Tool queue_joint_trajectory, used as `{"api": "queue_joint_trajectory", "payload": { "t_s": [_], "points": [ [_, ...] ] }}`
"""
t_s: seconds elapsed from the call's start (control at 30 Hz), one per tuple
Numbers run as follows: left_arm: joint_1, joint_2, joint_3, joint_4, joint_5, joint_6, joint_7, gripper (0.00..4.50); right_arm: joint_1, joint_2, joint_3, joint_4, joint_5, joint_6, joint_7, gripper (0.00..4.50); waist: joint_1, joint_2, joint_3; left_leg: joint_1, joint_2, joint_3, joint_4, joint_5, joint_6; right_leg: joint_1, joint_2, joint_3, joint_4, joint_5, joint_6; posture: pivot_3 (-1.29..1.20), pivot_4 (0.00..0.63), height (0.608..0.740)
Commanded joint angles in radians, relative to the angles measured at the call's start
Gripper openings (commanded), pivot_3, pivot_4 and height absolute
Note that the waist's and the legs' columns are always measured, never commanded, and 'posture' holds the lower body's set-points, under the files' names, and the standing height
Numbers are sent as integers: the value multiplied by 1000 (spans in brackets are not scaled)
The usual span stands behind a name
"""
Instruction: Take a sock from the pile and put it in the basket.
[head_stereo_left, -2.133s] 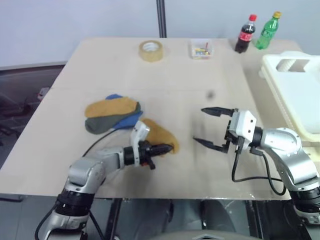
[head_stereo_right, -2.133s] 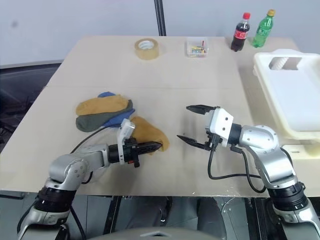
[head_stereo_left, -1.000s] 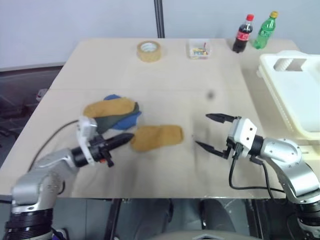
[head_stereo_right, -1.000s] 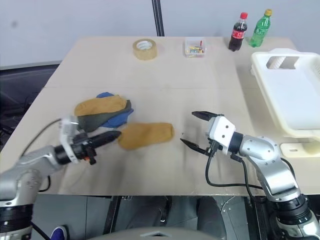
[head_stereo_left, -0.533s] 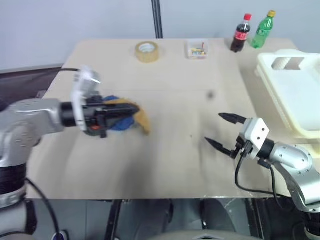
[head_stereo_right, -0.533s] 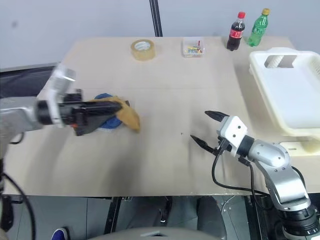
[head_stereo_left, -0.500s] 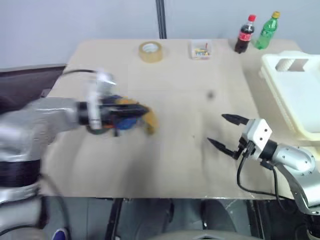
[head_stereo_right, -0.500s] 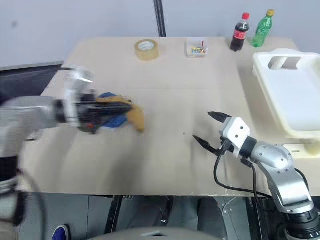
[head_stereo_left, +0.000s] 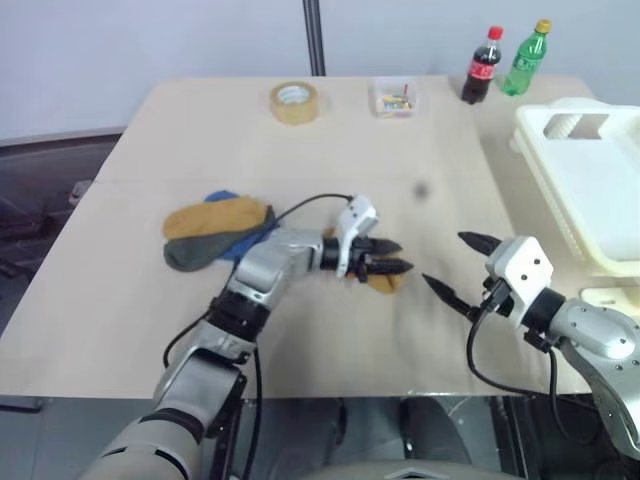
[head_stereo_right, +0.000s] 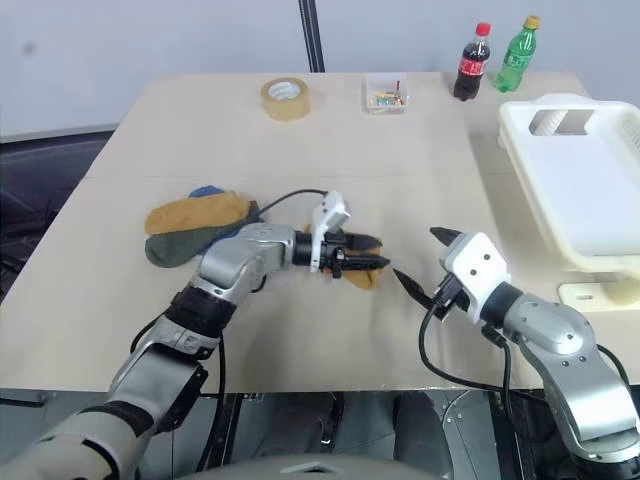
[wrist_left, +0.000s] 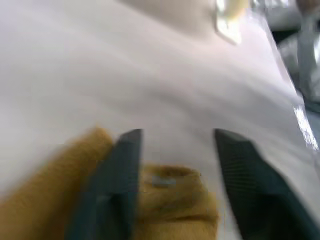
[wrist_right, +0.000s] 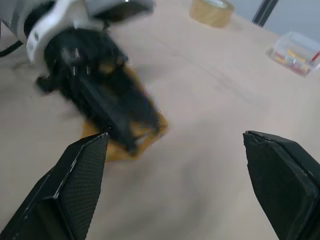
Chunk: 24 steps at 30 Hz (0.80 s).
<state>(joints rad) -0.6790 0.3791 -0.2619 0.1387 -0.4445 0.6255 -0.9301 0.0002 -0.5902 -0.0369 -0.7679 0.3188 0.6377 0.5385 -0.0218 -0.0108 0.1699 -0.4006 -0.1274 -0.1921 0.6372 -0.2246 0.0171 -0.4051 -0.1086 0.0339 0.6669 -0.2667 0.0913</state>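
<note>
Mustard, grey-green and blue socks are lying heaped as the pile (head_stereo_left: 215, 232) on the left part of the table (head_stereo_left: 200, 130), untouched.

Right of it, the left gripper (head_stereo_left: 388, 258) is reaching across toward the table's middle, pointing at the right arm. One mustard sock (head_stereo_left: 384, 281) is sitting at its tips, low against the table. In the left wrist view the fingers (wrist_left: 118, 170) are standing parted with the sock (wrist_left: 170, 192) bunched between and under them. They are letting go of it.

Further right, the right gripper (head_stereo_left: 459, 268) is waiting near the sock, apart from it, jaws spread wide and empty, aimed at the left gripper. In the right wrist view its two fingers (wrist_right: 75, 185) are framing the sock (wrist_right: 132, 142) and the left gripper (wrist_right: 100, 90).

At the far right edge the basket (head_stereo_left: 590, 190) is standing close beside the right arm, no sock visible in it.

Judgement: step in hand looks like a handover, left to right, at mid-table. Sock is out of the pile; basket leg not yet begun.

Next move calls for: right gripper advancing onto the sock and closing on a free fold, clear of the left fingers. Then the left must be fully released before the carry to the basket.
</note>
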Motion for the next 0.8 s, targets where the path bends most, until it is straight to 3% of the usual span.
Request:
{"api": "queue_joint_trajectory", "payload": {
  "t_s": [0.03,0.2,0.4,0.47,0.5,0.53,0.6,0.7,0.8],
  "points": [
    [42,53,115,-88,-7,-25,38,2454,-56,19,56,-21,18,82,-32,4500,0,0,0,0,0,0,0,0,0,0,0,0,0,0,0,0,150,740],
    [79,88,144,-5,105,-96,132,2454,-159,97,180,148,-56,96,-92,4500,14,-2,-1,1,-1,0,0,0,0,1,0,0,1,0,0,0,150,740],
    [75,36,103,159,235,-181,218,2454,-239,133,263,332,-106,75,-83,4500,16,-2,-2,1,-2,0,1,0,0,1,-1,0,1,1,1,0,150,740],
    [79,26,92,194,266,-201,229,2567,-256,151,278,389,-128,30,-84,4065,14,-2,-3,0,-2,-1,2,0,0,1,-1,0,1,1,1,0,150,740],
    [89,22,94,188,267,-203,227,2005,-264,161,280,411,-136,19,-89,3761,12,-2,-3,1,-2,-1,2,0,0,1,-1,0,2,1,1,0,150,740],
    [109,20,102,149,249,-192,215,1913,-269,159,285,424,-146,3,-79,3435,10,-2,-3,1,-2,-1,2,0,0,1,-1,0,2,1,1,0,150,740],
    [144,18,124,72,214,-157,200,894,-268,153,284,433,-153,-16,-58,2309,7,-2,-3,2,-2,0,2,0,0,1,-1,1,4,1,1,0,150,740],
    [241,40,148,-114,164,-60,206,0,-257,122,261,421,-146,-33,-15,1200,2,-1,-4,2,-2,1,2,0,0,0,-1,3,5,1,1,0,150,740],
    [312,43,185,-284,98,65,243,0,-251,83,241,394,-129,-29,28,77,4,-1,-4,2,-2,2,2,0,0,-1,0,4,6,1,1,0,150,740]
  ]
}}
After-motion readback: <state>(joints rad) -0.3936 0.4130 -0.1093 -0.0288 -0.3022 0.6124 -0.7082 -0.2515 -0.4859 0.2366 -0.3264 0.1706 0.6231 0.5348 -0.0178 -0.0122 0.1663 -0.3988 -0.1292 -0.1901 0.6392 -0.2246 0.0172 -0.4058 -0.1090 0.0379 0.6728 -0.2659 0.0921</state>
